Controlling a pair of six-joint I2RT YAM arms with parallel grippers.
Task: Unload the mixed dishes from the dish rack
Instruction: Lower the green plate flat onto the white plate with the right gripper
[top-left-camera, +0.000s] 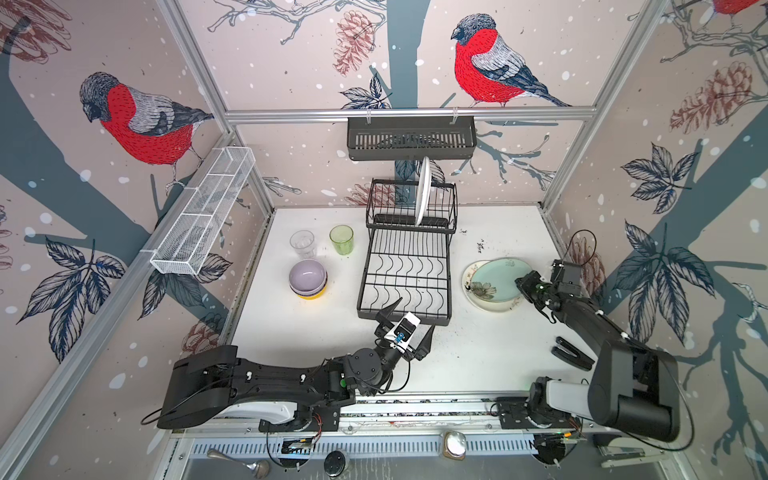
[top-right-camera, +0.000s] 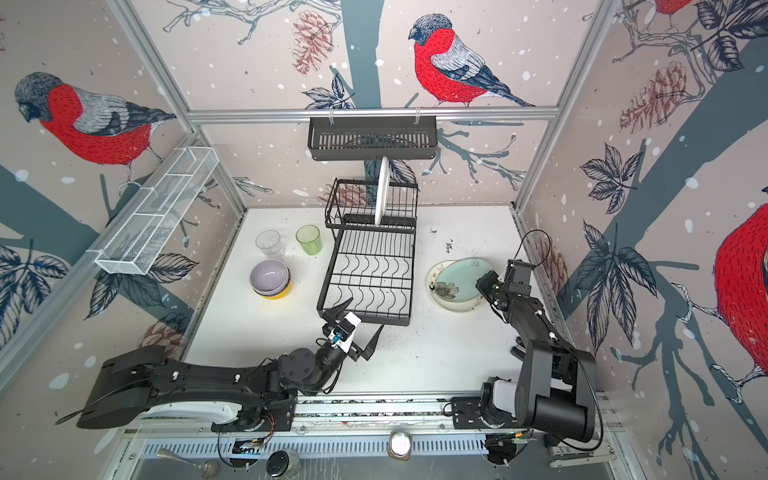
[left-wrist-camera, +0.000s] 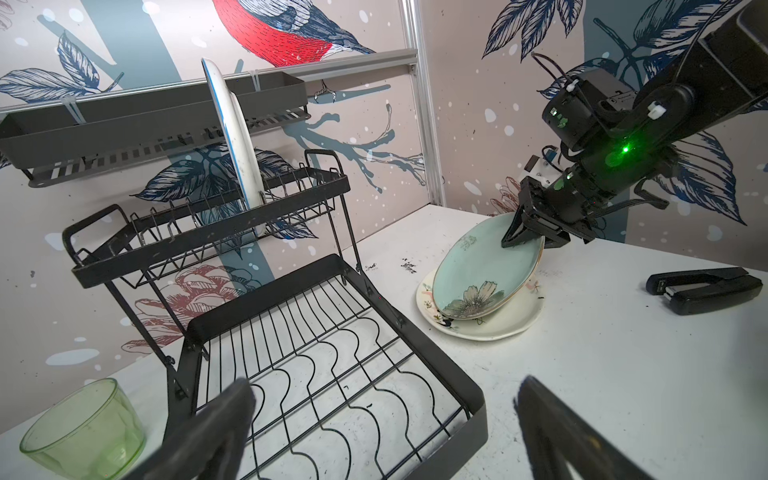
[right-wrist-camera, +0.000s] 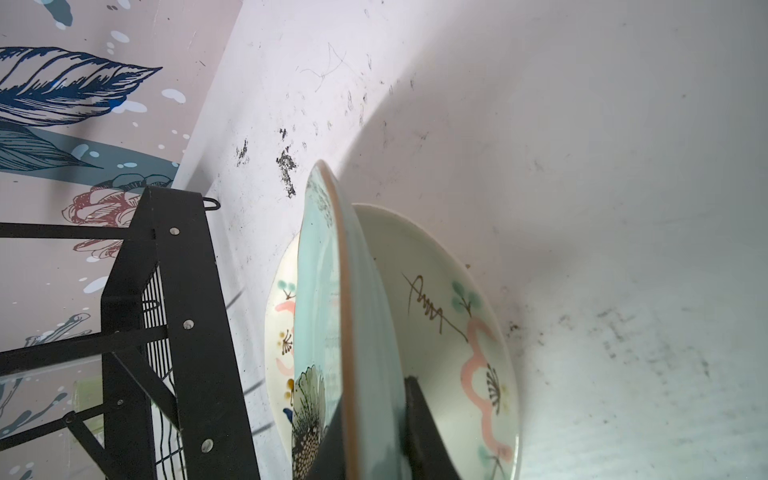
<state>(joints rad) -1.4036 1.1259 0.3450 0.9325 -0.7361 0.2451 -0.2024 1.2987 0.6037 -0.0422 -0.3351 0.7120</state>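
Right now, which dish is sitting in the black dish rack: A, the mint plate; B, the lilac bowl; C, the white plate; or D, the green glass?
C: the white plate stands on edge in the upper tier of the dish rack, and the lower tier holds nothing.

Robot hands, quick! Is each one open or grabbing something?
Left gripper: open, holding nothing.
Right gripper: shut on the mint plate, tilted over the cream floral plate.
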